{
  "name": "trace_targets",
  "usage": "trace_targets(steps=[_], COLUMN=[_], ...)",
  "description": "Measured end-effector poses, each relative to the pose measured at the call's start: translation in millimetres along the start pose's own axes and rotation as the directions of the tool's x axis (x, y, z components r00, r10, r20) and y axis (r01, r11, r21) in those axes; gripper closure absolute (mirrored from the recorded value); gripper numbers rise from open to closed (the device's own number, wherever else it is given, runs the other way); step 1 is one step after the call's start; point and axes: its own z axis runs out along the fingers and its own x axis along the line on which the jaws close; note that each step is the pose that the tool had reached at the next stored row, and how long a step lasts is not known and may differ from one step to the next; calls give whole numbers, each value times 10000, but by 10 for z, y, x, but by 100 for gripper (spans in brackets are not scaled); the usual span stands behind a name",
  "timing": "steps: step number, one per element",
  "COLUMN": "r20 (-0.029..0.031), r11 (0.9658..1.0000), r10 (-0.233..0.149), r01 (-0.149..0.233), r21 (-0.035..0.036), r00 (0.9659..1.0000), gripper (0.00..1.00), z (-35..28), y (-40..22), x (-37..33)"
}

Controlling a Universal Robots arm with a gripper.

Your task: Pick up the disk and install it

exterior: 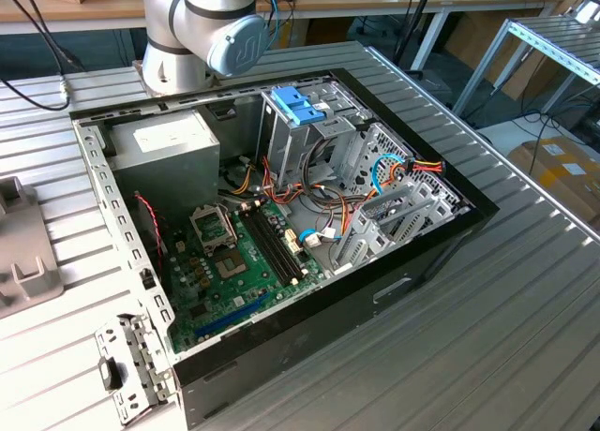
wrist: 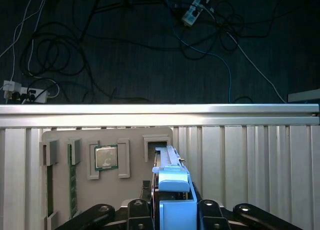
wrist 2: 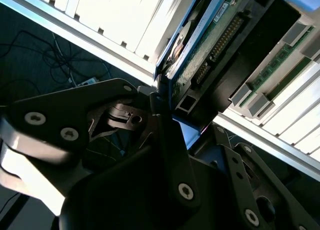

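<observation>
The gripper (wrist: 172, 210) holds the disk (wrist: 173, 184) on edge. In the first wrist view, a light-blue side rail of the disk faces the camera. In the second wrist view, the fingers (wrist 2: 167, 145) pinch the disk (wrist 2: 200, 50) from both sides, and its green circuit-board face is visible.

The disk is over a grey tray (wrist: 65, 136) that lies on the ribbed desk (wrist: 250, 160) near the desk edge. Whether the disk still touches the tray cannot be told. The tray also carries a processor chip (wrist: 106, 157) and memory sticks (wrist: 73, 185). Cables (wrist: 100, 50) lie on the floor beyond the desk edge.

In the exterior view, the open computer case (exterior: 441, 253) lies on the desk.
</observation>
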Motion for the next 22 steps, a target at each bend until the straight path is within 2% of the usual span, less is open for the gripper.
trace_targets(steps=[22], r20=[127], r11=[10000], r10=[-5], r01=[5], r21=[-1], r00=[9999], gripper=[63], z=[-74], y=[3], x=[-4])
